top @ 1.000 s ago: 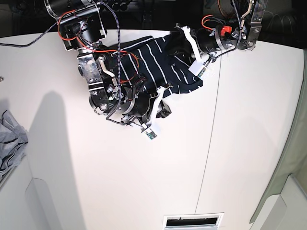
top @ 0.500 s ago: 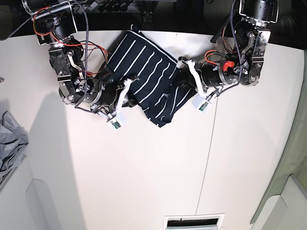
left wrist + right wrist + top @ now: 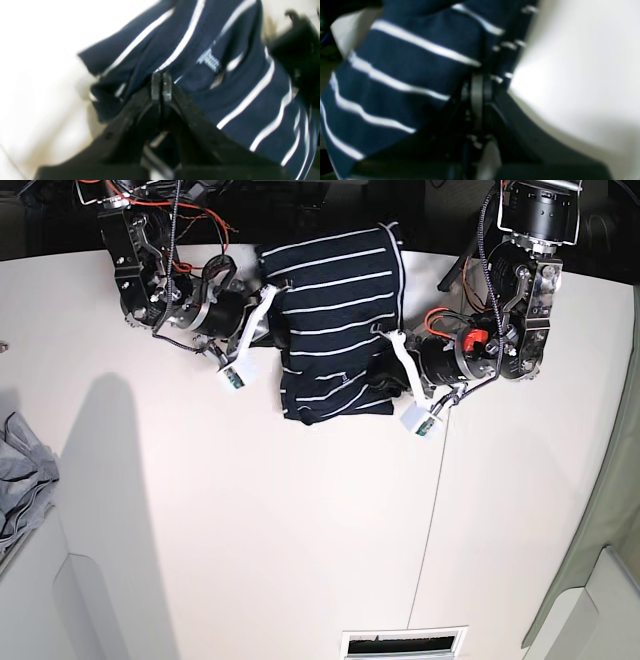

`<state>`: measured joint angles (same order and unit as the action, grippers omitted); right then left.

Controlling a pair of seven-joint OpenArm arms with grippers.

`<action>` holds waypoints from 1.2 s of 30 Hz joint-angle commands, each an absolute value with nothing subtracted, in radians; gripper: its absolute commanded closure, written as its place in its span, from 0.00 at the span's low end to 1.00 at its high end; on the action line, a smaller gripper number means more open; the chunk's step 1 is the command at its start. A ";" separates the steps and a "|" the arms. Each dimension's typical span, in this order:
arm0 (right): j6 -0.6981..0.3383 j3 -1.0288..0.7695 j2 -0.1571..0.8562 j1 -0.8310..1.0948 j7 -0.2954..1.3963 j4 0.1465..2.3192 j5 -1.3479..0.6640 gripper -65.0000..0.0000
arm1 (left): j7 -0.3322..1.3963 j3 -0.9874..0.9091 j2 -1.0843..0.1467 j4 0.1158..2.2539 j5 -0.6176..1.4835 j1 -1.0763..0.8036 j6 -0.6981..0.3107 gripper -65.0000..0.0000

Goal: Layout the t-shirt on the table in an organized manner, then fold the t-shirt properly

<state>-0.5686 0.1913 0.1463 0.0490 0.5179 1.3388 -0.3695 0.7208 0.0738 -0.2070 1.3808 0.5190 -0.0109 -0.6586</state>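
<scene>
We see the t-shirt (image 3: 335, 320) bunched near the far edge of the table (image 3: 300, 530), its dark navy cloth with thin white stripes hanging in loose folds between the two arms rather than lying flat. In the base view the left gripper (image 3: 385, 380) reaches into the shirt from the right side of the picture, and its wrist view shows its black fingers (image 3: 155, 85) pressed tightly together with striped fabric bunched right at the tips; we take it to be pinched shut on the shirt, though blur hides the exact contact. The right gripper (image 3: 275, 330) meets the shirt's opposite edge on the left side of the base view. Its wrist camera shows its fingers (image 3: 476, 90) closed against each other, with the shirt's edge folded just against them, so it too appears clamped on the cloth. Both wrist pictures are soft, so we cannot tell which part of the garment each gripper holds. A small pale printed mark (image 3: 208, 60) shows on the fabric near the left gripper. At the left edge of the base view a grey cloth (image 3: 22, 480) lies crumpled, well apart from the shirt. A thin dark seam (image 3: 432, 500) runs across the white tabletop below the left arm.
</scene>
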 commanded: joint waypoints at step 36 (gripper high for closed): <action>-0.573 0.269 0.022 -0.097 0.500 1.261 -0.248 1.00 | 0.708 0.073 -0.276 1.649 0.699 -0.342 -0.698 1.00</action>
<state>-0.5686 0.2676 0.0246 -0.0837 0.4957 1.2461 -0.2447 0.7097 0.0753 -0.2672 1.6333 0.6933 -0.3466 -0.6899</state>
